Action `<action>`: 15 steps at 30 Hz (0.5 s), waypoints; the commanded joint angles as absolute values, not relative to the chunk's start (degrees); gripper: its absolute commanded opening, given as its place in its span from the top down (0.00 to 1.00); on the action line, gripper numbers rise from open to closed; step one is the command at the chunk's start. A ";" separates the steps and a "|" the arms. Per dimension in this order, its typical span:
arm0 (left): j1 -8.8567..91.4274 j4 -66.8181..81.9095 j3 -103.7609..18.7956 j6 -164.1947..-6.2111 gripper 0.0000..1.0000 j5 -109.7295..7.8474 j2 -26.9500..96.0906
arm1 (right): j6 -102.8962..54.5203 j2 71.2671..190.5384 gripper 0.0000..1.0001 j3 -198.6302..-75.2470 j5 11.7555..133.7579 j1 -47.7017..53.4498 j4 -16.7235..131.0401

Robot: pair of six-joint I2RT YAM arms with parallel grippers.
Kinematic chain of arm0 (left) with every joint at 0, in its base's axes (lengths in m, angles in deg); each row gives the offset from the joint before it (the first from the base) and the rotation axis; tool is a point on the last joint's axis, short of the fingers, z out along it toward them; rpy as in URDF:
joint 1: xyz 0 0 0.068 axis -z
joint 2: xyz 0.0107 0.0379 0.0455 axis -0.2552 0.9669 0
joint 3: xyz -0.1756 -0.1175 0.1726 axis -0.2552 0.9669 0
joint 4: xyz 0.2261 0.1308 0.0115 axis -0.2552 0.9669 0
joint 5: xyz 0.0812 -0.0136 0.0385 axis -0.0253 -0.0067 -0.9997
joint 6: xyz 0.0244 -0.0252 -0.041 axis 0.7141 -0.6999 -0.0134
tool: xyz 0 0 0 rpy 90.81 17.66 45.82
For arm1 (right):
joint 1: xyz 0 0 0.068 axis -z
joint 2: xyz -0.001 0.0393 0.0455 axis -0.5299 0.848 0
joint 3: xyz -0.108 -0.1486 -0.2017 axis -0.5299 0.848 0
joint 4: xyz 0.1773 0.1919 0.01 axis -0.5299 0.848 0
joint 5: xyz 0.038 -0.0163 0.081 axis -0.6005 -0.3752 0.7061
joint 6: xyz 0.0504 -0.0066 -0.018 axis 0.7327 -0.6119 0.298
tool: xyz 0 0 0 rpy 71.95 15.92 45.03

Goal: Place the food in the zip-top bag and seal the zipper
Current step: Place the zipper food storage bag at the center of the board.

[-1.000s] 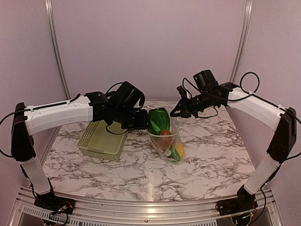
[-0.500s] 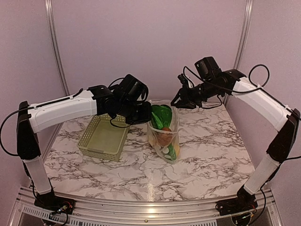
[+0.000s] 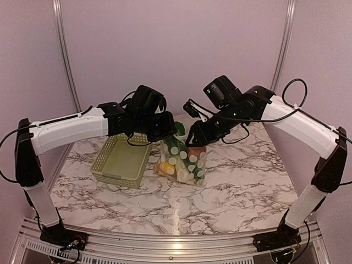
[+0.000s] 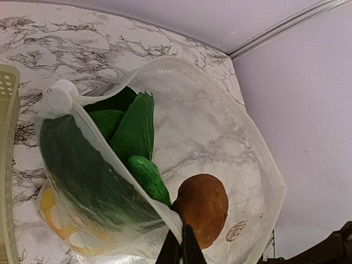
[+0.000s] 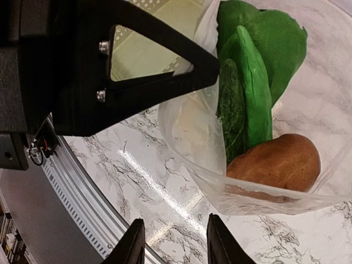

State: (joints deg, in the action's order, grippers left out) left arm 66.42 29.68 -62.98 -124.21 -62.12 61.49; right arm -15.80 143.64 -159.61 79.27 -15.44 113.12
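Observation:
The zip-top bag [image 3: 182, 159], clear with white dots, hangs above the table with its mouth up. My left gripper [image 3: 166, 133] is shut on its mouth edge [image 4: 110, 149]; its closed tips show in the left wrist view [image 4: 180, 247]. Inside the bag are the green bok choy [image 4: 132, 129], a long green piece [image 4: 147, 173], a reddish-brown round one [image 4: 203, 206] and the yellow lemon [image 3: 163, 166]. My right gripper [image 3: 193, 140] is open and empty, right beside the bag's other side. In the right wrist view [image 5: 175, 242] the bag's rim [image 5: 264, 201] lies beyond its fingertips.
The pale green lattice basket [image 3: 121, 159] stands on the marble table [image 3: 247, 176] left of the bag, under my left arm. My left gripper's black body [image 5: 66, 66] is close in front of the right wrist camera. Purple walls enclose the back and sides.
My right arm has swung left to the bag's mouth. The bag has turned, its dotted side now facing the top camera. My left gripper has closed.

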 commanded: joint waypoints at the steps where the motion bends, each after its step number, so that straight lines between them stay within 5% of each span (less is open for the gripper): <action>1: 66.15 25.37 -61.71 -124.17 1.00 -61.55 60.50 | -21.07 143.61 0.62 -161.91 75.98 -15.96 113.77; 15: 64.56 20.97 -54.80 -124.48 0.97 -57.49 57.11 | -32.61 148.41 0.56 -167.72 79.18 -15.97 112.10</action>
